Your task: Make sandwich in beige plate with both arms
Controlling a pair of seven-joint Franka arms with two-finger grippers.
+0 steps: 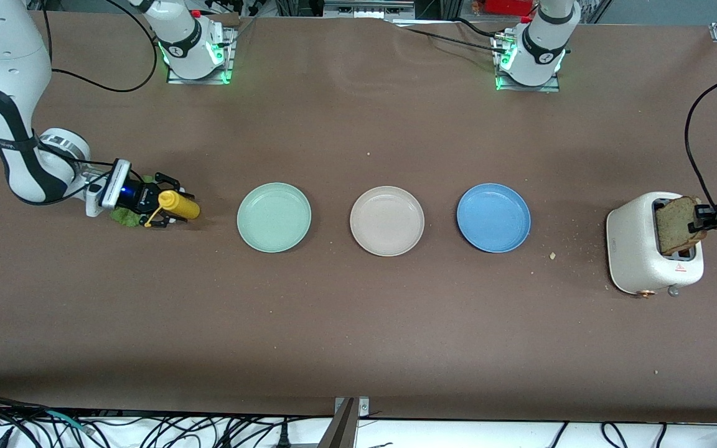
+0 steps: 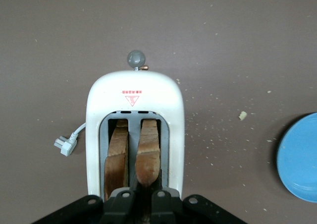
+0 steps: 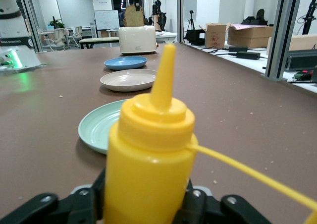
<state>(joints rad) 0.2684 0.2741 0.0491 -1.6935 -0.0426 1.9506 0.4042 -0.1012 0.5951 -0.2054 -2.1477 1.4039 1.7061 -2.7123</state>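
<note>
your left pincer [image 1: 704,219] is clamped on a bread slice [image 1: 676,224] standing half out of the toaster [image 1: 638,249] at the left arm's end of the counter [image 1: 358,323]; a second slice [image 2: 117,154] sits in the other slot. your right pincer [image 1: 168,208], at the right arm's end, has its jaws around the yellow bottle [image 1: 179,205], upright beside a lettuce leaf [image 1: 123,216]; whether they grip it firmly you cannot tell. the beige plate [image 1: 387,221] sits bare, mid-counter, between the green plate [image 1: 274,217] and the blue plate [image 1: 493,217]. by the look of it, the sandwich is barely begun: bread, lettuce, bread all to come. crumbs speckle the brown counter; the right wrist view shows desks, boxes and a whiteboard.
</note>
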